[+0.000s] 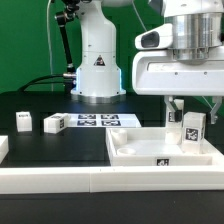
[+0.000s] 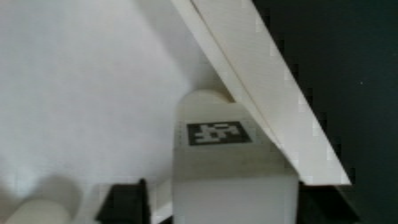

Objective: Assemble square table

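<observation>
A white square tabletop (image 1: 140,150) with a raised rim lies at five o'clock on the black bench (image 1: 60,142). A tagged leg (image 1: 192,127) stands upright inside it at two o'clock. The pincer (image 1: 192,114) straddles the leg, and I cannot tell whether it is grasping it.

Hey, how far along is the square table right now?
Early. Done: no leg looks attached to the tabletop. In hand: the gripper straddles one upright leg at the tabletop's rim; grip unclear. Left: two loose legs wait on the exterior view's left.
</observation>
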Robot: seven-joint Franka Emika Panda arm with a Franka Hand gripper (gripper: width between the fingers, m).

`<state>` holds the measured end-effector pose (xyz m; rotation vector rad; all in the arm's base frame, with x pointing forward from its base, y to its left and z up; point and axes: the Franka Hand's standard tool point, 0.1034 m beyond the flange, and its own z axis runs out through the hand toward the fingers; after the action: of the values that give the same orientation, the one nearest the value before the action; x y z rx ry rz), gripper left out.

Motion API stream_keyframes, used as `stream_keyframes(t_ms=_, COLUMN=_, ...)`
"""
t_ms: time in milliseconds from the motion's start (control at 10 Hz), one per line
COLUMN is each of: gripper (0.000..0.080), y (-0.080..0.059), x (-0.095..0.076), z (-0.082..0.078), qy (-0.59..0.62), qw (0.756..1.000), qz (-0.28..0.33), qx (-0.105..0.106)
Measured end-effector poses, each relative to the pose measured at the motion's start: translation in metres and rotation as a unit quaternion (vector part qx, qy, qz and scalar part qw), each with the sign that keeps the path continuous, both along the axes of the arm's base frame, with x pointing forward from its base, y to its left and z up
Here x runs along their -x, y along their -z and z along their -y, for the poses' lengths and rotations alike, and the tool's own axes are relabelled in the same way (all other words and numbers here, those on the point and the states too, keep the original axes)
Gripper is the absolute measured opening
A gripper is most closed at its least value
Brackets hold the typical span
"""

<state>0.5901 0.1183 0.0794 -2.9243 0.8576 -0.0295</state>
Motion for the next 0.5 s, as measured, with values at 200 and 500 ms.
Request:
stream_keyframes(t_ms=200, gripper=0.0289, y=-0.0001, x=-0.0001, z=0.0000, qy=0.007, qw=1.000, qz=0.000, qx=0.000)
stream_keyframes(t_ms=500, gripper=0.0289, y=-0.0001, x=-0.0017, z=0.0042, qy=0.117, qw=0.993, qz=0.004, qx=-0.015)
